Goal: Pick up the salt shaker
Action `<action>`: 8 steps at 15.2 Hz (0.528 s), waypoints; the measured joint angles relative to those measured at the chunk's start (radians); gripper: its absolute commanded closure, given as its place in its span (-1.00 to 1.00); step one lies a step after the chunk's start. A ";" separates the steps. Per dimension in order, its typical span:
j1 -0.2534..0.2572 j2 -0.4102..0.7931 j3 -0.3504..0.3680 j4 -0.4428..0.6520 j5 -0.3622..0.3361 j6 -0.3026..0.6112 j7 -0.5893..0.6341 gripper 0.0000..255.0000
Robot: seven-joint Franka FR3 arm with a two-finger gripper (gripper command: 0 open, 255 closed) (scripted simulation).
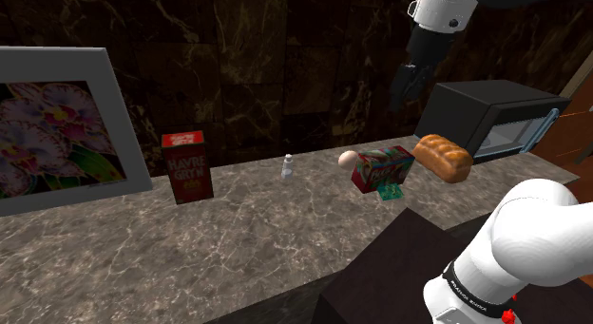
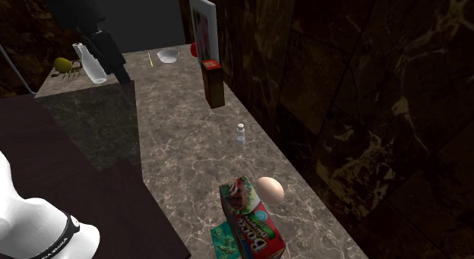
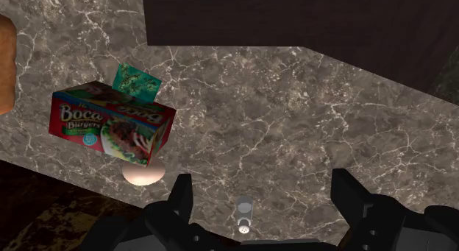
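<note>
One at a time, largest first. Saw a dark veined wall (image 1: 266,66) behind everything. Found below it a grey-brown marbled counter (image 1: 238,246) running along that wall. Saw the dark stand (image 1: 399,265) at the shoulder view's lower right, with the white arm (image 1: 532,246) beside it. Noted small white lettering on the arm's black band, too small to read with confidence. Found a framed flower picture (image 1: 57,132) leaning against the wall at the shoulder view's left. Saw a dark microwave (image 1: 494,118) at the counter's other end, its door edge pale blue.

Found the black gripper (image 1: 404,89) hanging well above the counter, in front of the wall and just left of the microwave in the shoulder view. Saw its jaws standing wide apart in the wrist view, clasping nothing.

Saw a brown loaf (image 1: 443,156) just before the microwave. Read "Boca Burgers" in white script on the Boca box (image 3: 110,124), red and green with a food photo, next to the loaf. Made out what looked like "HAVRE GRYN" on the upright red box (image 1: 187,165), near the picture. Found a teal patterned packet (image 3: 136,82) touching the Boca box, its print unreadable. Saw a pale egg (image 1: 349,159) against the Boca box on the wall side.

Found the shaker (image 1: 287,166), small, whitish and upright, on the counter near the wall, between the red box and the egg, apart from both. Saw it in the wrist view far beneath the spread fingers (image 3: 180,194), untouched.
</note>
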 measured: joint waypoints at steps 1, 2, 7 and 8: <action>0.000 0.000 0.000 0.000 0.000 0.000 0.000 -1.00; -0.001 0.012 -0.001 -0.006 -0.001 0.015 0.000 -1.00; -0.004 0.164 -0.002 0.004 -0.004 0.138 0.006 -1.00; -0.005 0.202 -0.002 0.013 -0.004 0.162 0.007 -1.00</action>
